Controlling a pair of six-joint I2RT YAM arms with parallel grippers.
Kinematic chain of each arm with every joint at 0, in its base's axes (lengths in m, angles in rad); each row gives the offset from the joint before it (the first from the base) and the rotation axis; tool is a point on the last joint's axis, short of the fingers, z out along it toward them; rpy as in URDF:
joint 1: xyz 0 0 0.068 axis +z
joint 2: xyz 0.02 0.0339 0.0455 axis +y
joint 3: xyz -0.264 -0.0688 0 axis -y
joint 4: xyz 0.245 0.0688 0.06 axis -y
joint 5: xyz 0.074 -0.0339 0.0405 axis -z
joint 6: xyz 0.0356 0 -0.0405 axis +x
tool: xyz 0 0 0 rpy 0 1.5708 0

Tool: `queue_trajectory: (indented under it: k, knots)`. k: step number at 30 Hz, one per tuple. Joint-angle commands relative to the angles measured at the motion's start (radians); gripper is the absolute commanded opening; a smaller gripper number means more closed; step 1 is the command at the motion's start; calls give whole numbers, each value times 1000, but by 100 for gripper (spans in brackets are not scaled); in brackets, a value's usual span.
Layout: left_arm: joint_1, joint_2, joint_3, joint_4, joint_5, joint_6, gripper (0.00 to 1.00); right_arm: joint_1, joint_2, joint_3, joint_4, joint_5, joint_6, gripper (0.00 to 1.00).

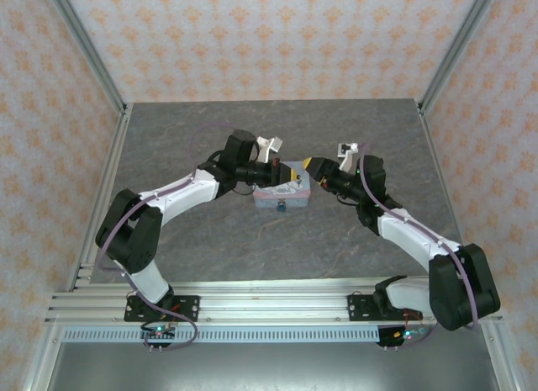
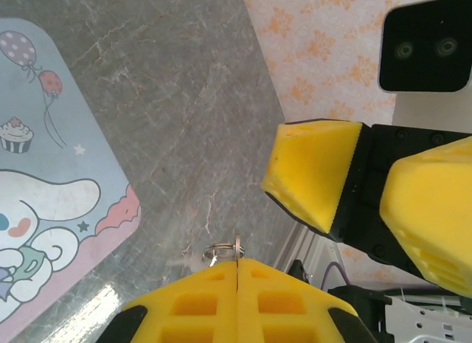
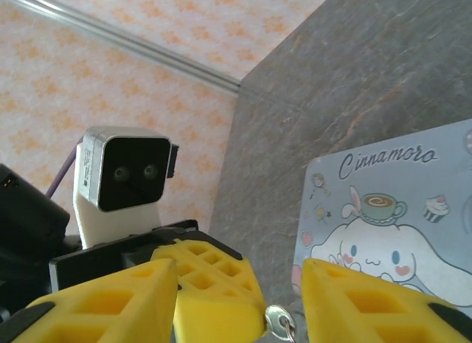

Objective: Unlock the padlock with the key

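Observation:
My left gripper (image 2: 237, 263) is shut on the key (image 2: 238, 246); the key's thin metal edge and its ring (image 2: 221, 251) stick out past the yellow fingertips. In the right wrist view the key's round head (image 3: 279, 321) pokes out of the left gripper's fingers (image 3: 214, 284). My right gripper (image 3: 237, 275) is open, and its two pads are still just short of the left fingertips and the key. From above, the left gripper (image 1: 276, 166) and the right gripper (image 1: 313, 166) are close but still apart above the tin's right part. The tiny dark blue padlock (image 1: 280, 208) hangs at the tin's near side.
The pale blue square tin (image 1: 283, 191) with a cartoon lid lies mid-table under both grippers, its lid (image 2: 44, 195) (image 3: 391, 210) well below the fingers. Grey marbled tabletop (image 1: 210, 240) surrounds it. Patterned walls and metal posts (image 1: 88, 55) enclose the back and sides.

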Motion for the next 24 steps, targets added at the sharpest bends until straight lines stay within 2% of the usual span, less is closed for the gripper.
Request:
queue_trajectory:
  k: [1,12,24]
  knots:
    - [0,-3,43,-5,47,15,0,-3,21,-15,90,-66,-24,47]
    - [0,-19,35,42,58,-13,0,-4,88,-46,220,-139,35,37]
    - [0,-23,42,61,40,-28,0,-4,68,-88,296,-169,80,26]
